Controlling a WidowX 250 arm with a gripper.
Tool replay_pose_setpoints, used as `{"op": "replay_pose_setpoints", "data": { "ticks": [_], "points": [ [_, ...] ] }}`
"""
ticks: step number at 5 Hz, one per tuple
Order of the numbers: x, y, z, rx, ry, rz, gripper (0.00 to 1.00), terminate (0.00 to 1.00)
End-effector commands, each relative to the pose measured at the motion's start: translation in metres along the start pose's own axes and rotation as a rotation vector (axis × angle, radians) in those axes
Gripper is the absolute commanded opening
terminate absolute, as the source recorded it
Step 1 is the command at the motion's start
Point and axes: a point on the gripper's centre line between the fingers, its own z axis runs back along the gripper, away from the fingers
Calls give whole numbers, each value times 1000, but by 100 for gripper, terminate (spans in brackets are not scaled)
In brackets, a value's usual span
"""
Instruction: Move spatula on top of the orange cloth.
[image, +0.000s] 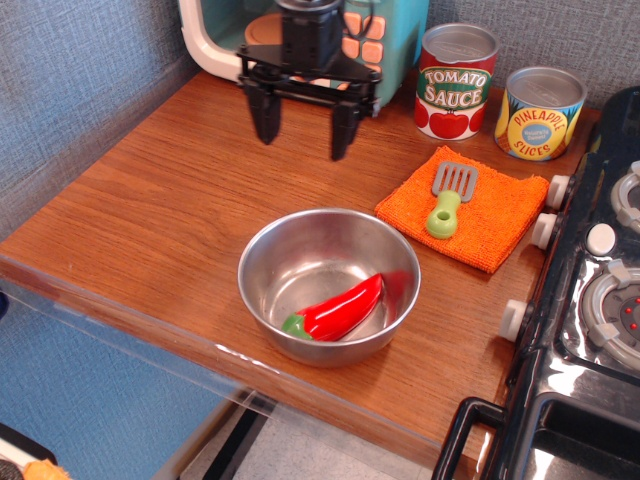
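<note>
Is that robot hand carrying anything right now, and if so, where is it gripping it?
Nothing is held. The hand hangs open and empty above the table, with bare wood showing between its fingers. The spatula lies on the orange cloth, apart from the hand.
</note>
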Motion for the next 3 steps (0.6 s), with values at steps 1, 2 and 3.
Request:
{"op": "replay_pose_setpoints", "data": {
  "ticks": [1, 2, 3],
  "points": [
    [-1, 7, 18, 14, -53, -93, 100, 0],
    [-1, 7, 18, 14, -53, -93, 100, 0],
    [-1, 7, 18, 14, -53, -93, 100, 100]
  ]
}}
